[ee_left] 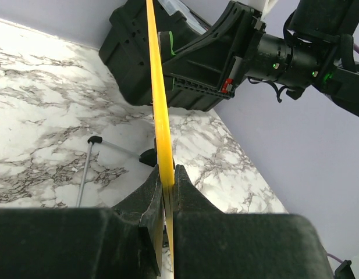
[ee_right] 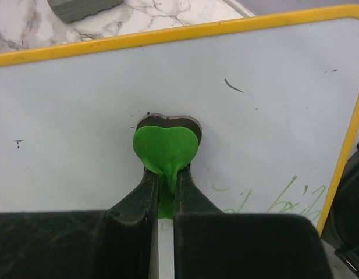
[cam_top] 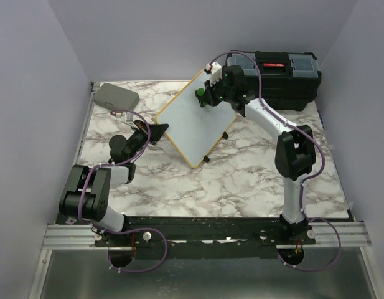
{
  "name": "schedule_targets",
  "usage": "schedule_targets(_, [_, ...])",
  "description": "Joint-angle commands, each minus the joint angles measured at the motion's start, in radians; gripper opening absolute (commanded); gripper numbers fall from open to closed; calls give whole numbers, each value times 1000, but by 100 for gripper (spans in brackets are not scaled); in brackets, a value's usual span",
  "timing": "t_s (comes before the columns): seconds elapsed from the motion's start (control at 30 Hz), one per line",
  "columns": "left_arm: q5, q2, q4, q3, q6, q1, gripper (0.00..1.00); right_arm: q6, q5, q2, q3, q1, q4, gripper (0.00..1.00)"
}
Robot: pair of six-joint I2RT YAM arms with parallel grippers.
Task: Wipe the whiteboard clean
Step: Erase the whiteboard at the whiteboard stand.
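Pressing eraser to board, with both arms sharing the job!
The left gripper (ee_left: 167, 186) pinches shut on the yellow frame of the whiteboard (cam_top: 195, 121) at its 9 o'clock edge, steadying it tilted mid-table. The right gripper (ee_right: 165, 186) squeezes a green eraser (ee_right: 165, 148) against its face, with green writing (ee_right: 284, 197) left at the eraser's 4 o'clock.
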Motion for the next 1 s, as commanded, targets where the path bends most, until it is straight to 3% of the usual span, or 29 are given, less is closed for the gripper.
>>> schedule_targets(0.0, [157, 35, -64, 13, 44, -55, 0, -66, -142, 33, -73, 20, -39, 1])
schedule_targets(0.2, [156, 37, -59, 12, 39, -55, 0, -106, -219, -76, -217, 49, 5, 1])
schedule_targets(0.6, [154, 24, -73, 14, 44, -57, 0, -124, -177, -99, -437, 51, 14, 1])
schedule_targets(0.77, [151, 26, -73, 16, 43, -60, 0, -130, -175, -118, -430, 51, 42, 1])
schedule_targets(0.97, [153, 28, -78, 22, 43, -62, 0, -96, -151, -100, -310, 51, 74, 1])
